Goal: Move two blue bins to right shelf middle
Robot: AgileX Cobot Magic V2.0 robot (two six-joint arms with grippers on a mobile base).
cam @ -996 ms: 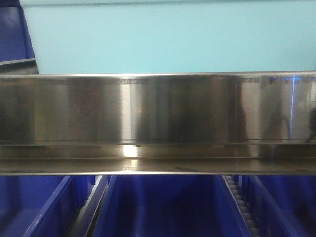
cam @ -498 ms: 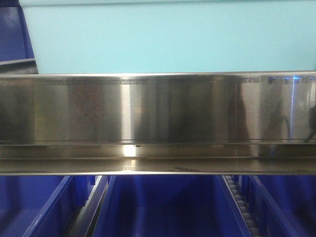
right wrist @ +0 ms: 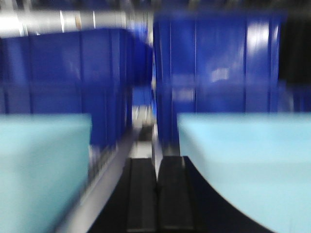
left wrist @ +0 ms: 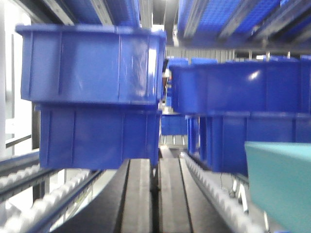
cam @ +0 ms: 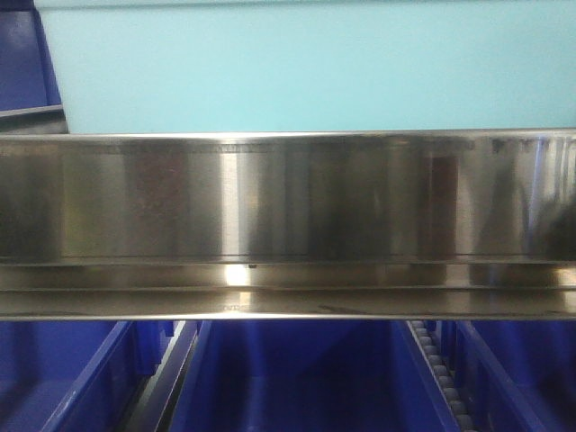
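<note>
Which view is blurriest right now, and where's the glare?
Right wrist view: heaviest blur, smearing the pale blue bins on either side. Left wrist view: slightly soft, washed-out white at its left edge. Front view: sharpest, with a bright glare spot low on the steel rail.

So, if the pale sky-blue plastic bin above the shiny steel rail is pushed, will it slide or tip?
The pale sky-blue plastic bin probably stays stiff: its side looks flat and unbent. It likely slides rather than tips, being wide with smooth walls. The brushed steel front rail covers its lower edge, so it might catch there.
</note>
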